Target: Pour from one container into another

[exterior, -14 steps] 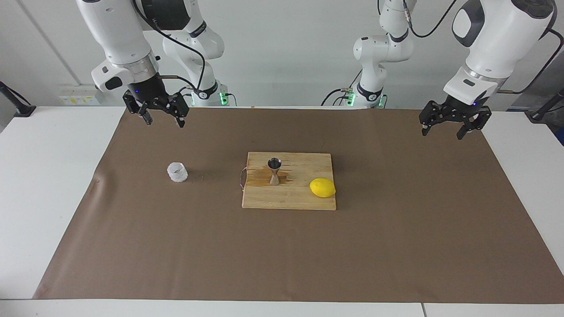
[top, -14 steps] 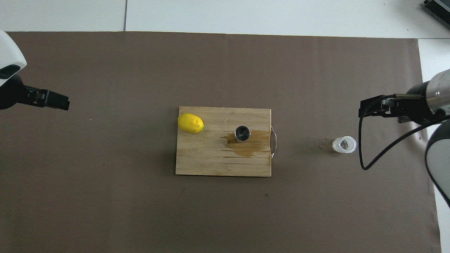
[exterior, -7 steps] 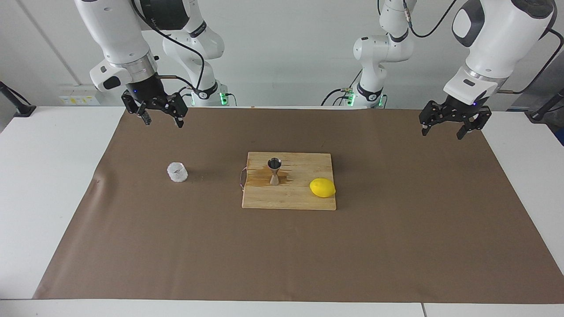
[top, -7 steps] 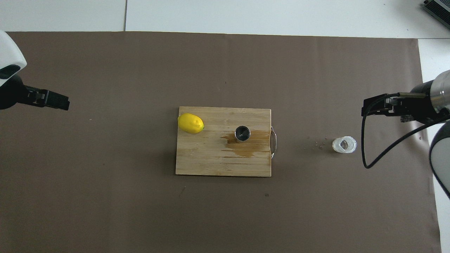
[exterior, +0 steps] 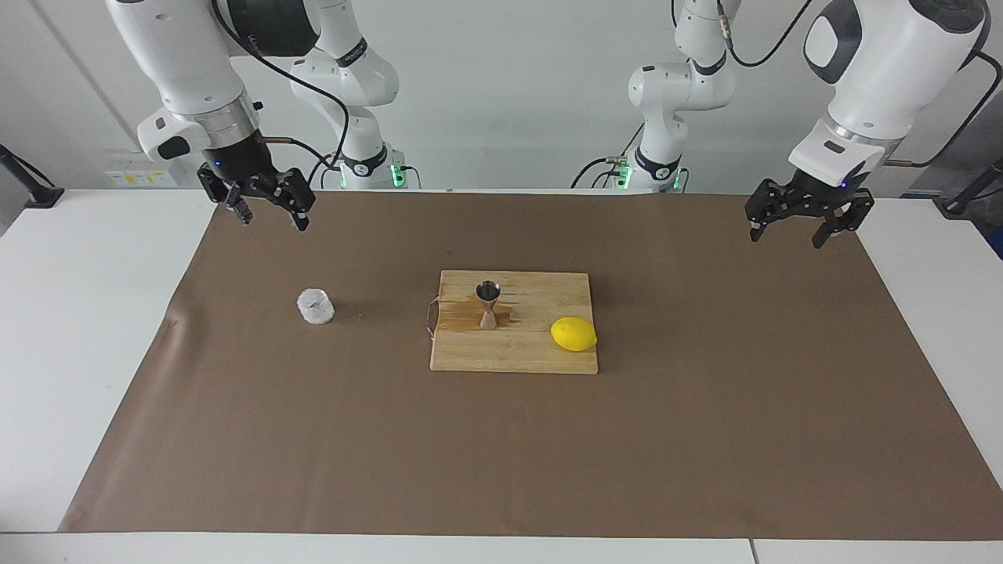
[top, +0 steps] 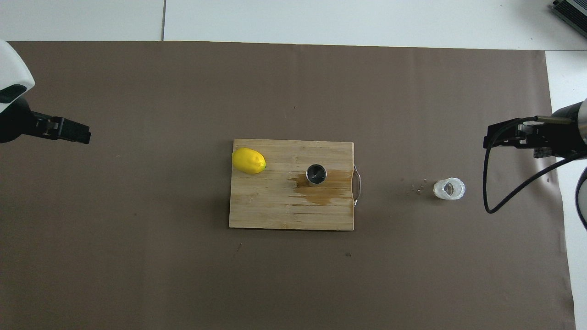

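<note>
Cup (exterior: 316, 306) upright on brown mat, toward right arm's end of tabletop, well apart from jigger (exterior: 488, 304) on wet board (exterior: 541, 356). Likely light, thin, crushable, ribbed: grip mid-wall gently. Right claw (exterior: 262, 207) and left claw (exterior: 801, 223) open, empty, raised.

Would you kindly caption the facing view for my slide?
Jigger and lemon on a stained board; clear cup stands apart.

Wet-stained wooden cutting board (exterior: 533, 356), lemon (exterior: 573, 334) on it, brown mat (exterior: 501, 454)
</note>
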Tool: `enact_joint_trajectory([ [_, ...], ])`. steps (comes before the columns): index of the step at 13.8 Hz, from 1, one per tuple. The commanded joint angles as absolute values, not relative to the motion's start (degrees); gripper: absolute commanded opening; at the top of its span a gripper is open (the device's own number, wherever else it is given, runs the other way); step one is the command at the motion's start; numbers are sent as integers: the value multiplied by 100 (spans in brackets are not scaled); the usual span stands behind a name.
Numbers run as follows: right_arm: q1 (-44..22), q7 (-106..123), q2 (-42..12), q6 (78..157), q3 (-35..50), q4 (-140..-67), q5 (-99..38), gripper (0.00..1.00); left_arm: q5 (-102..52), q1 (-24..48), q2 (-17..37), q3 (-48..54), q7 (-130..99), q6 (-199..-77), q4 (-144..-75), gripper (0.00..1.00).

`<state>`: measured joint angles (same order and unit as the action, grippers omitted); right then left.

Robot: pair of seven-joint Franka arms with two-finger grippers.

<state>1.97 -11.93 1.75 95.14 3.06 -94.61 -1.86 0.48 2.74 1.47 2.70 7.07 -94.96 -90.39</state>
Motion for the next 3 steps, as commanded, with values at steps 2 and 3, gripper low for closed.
enact_joint_trajectory([
  [2, 141, -1318, 132, 9431, 220, -9466, -62, 100, -9, 229, 0, 290, 668, -9527, -9185, 100],
  [3, 158, -1318, 141, 9422, 211, -9466, -62, 100, -9, 237, 0, 290, 668, -9527, -9185, 100],
])
